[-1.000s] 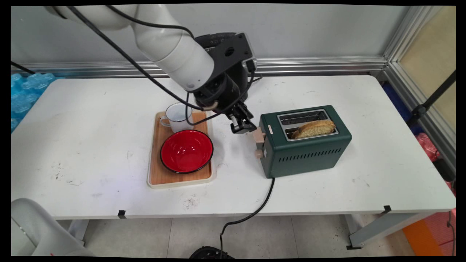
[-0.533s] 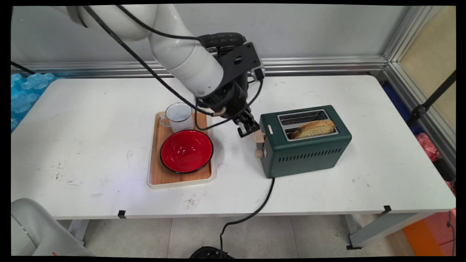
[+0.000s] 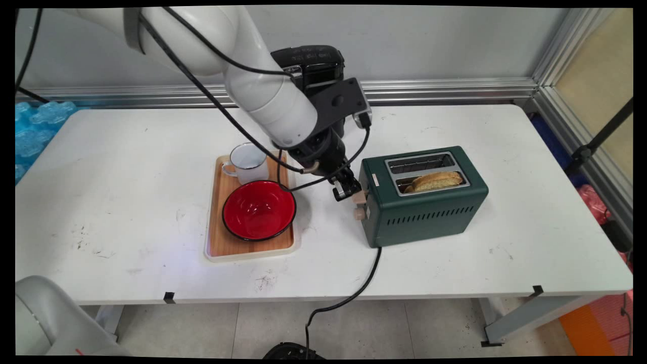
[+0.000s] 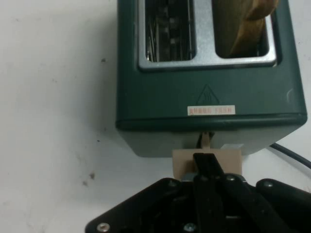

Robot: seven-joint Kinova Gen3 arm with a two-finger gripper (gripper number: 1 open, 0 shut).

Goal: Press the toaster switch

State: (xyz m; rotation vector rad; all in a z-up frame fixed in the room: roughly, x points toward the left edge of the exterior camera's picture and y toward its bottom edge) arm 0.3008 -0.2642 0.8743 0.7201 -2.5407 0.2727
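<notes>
A robot lab dressed as a kitchen corner: a bare white tabletop (image 3: 126,151) stands against a plain wall framed in aluminium rail (image 3: 445,87), with a toaster (image 3: 424,199), a tray (image 3: 215,247), a bowl (image 3: 259,210) and a mug (image 3: 247,163) laid out under a cabled white arm (image 3: 263,96).

We see a dark green toaster (image 3: 424,212) right of the frame's centre in the main view, standing upright on the white table (image 3: 126,151). It has two slots on top. The far slot is empty; in the near slot sits a brown slice of bread (image 3: 434,180), low, with only its upper edge above the rim. On the toaster's left end is a beige lever (image 3: 360,196), and the closed black gripper (image 3: 346,191) touches it from above. Below the lever is a small beige knob (image 3: 358,214). A black cord (image 3: 354,293) runs from the toaster toward the lower edge.
</notes>
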